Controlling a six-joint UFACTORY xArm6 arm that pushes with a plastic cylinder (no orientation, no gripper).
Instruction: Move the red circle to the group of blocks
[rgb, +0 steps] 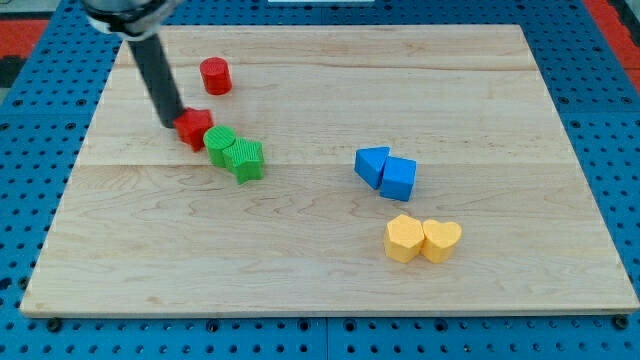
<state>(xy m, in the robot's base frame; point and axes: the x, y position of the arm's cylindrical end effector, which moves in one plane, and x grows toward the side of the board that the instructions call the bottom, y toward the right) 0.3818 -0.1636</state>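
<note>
The red circle (215, 76) is a short red cylinder standing alone near the view's top left on the wooden board (330, 290). Below it, a red star-like block (195, 128) touches a green round block (221, 145) and a green star-like block (245, 160); the three form a slanted row. My tip (171, 123) is at the left side of the red star-like block, touching or nearly touching it, below and left of the red circle.
Two blue blocks (386, 172) sit together right of centre, a triangle and a cube-like one. Two yellow blocks (423, 240) sit together below them, one heart-shaped. A blue pegboard (30, 150) surrounds the board.
</note>
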